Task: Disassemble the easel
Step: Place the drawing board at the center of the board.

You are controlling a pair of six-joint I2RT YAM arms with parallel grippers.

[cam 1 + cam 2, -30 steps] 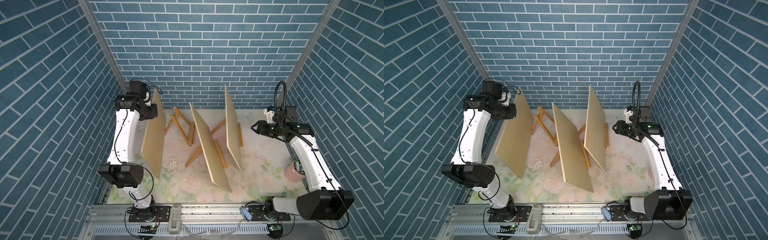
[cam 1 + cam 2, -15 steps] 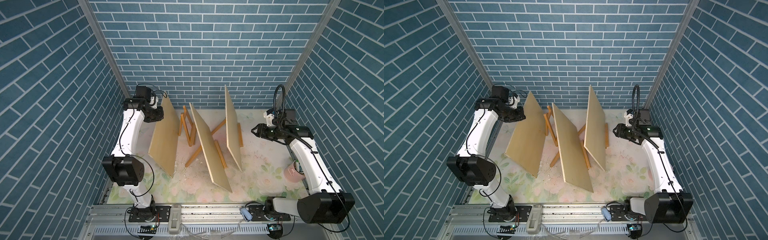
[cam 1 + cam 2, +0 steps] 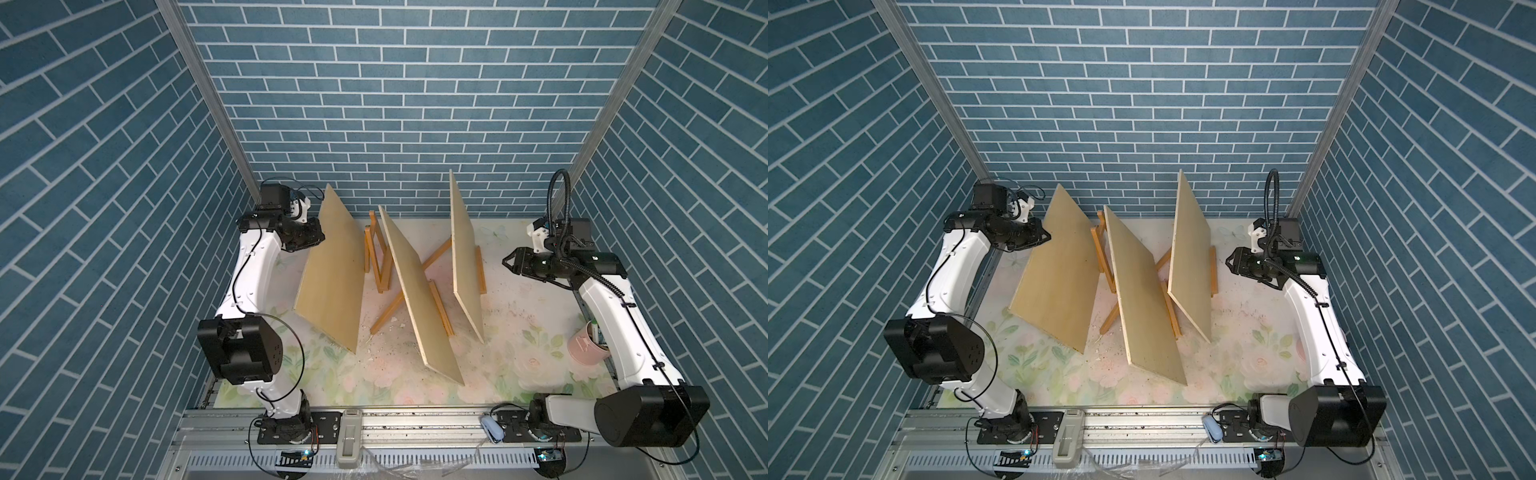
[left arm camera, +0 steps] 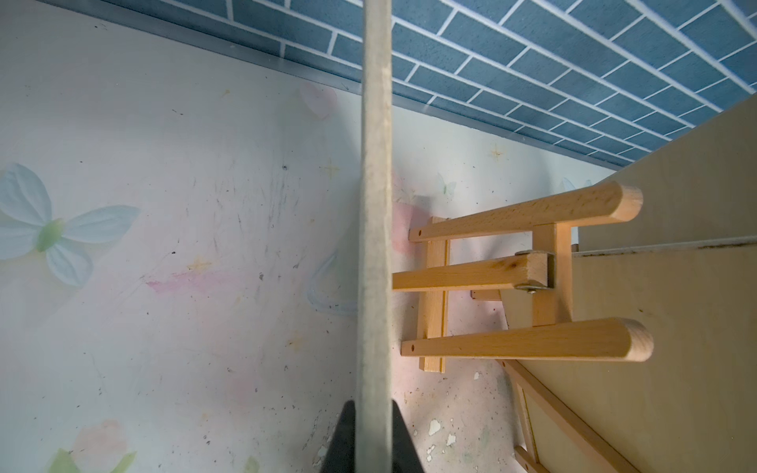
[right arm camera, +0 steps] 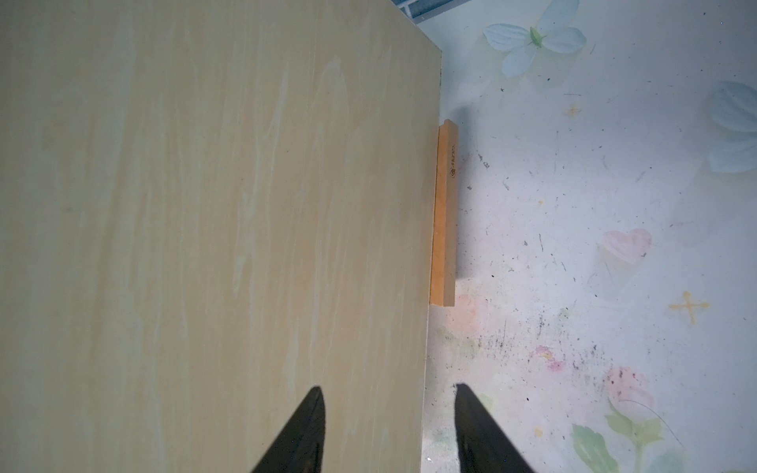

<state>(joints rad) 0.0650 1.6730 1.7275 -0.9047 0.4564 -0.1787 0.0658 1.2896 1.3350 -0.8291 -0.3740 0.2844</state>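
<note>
Leftmost flat plywood panel (image 3: pixel 332 270) nearer easel (image 4: pixel 491 346), pinched in left gripper (image 4: pixel 372 409); right gripper (image 5: pixel 387 389) spread.

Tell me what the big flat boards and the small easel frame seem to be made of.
Boards: probably thin plywood or a similar pale wood sheet, matte and unvarnished, with faint streaky grain and a raw greyish edge. Easel frame: solid light wood, maybe beech, sanded smooth, with fine grain flecks and rounded ends.

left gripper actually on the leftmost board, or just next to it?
Touching. The left wrist view shows the leftmost board's thin edge running between the left gripper's two black fingers, both pressed against its faces with no gap.
</note>
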